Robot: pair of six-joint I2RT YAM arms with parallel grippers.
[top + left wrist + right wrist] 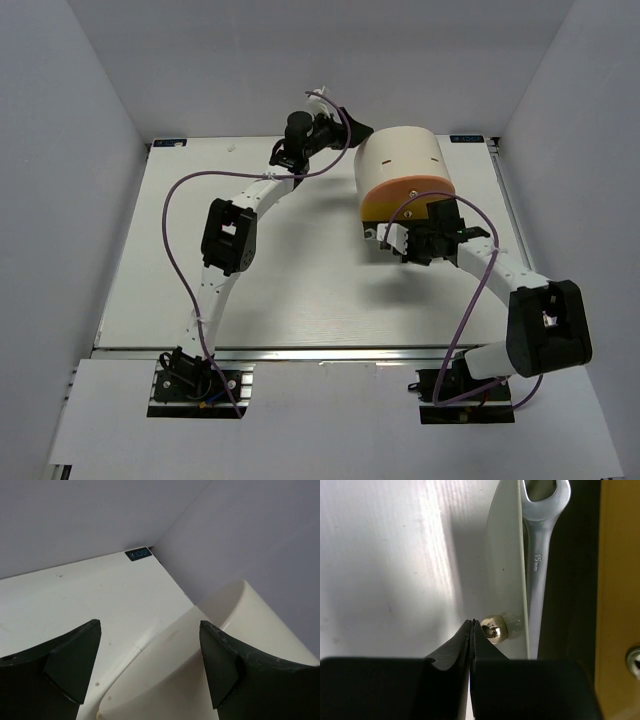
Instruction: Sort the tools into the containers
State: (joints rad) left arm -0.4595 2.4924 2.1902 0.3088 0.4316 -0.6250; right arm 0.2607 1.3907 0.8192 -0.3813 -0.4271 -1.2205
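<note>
The pale beige drum-shaped box [403,160] with its orange-yellow front [408,198] stands at the back right of the table. My right gripper [415,240] is at that front, shut and empty [471,622]; its tips rest just left of a small gold knob [493,628] on a pale drawer panel [507,555]. The silver wrench [540,555] lies behind that panel, in the dark gap before the orange-yellow face [620,580]. My left gripper [355,130] is open [150,624] over the box's back left edge [200,680]. The screwdrivers are out of view.
Grey walls close in the white table [300,270] on three sides. A small dark label [138,554] marks the far table corner. A metal stud [635,657] sits on the orange-yellow face.
</note>
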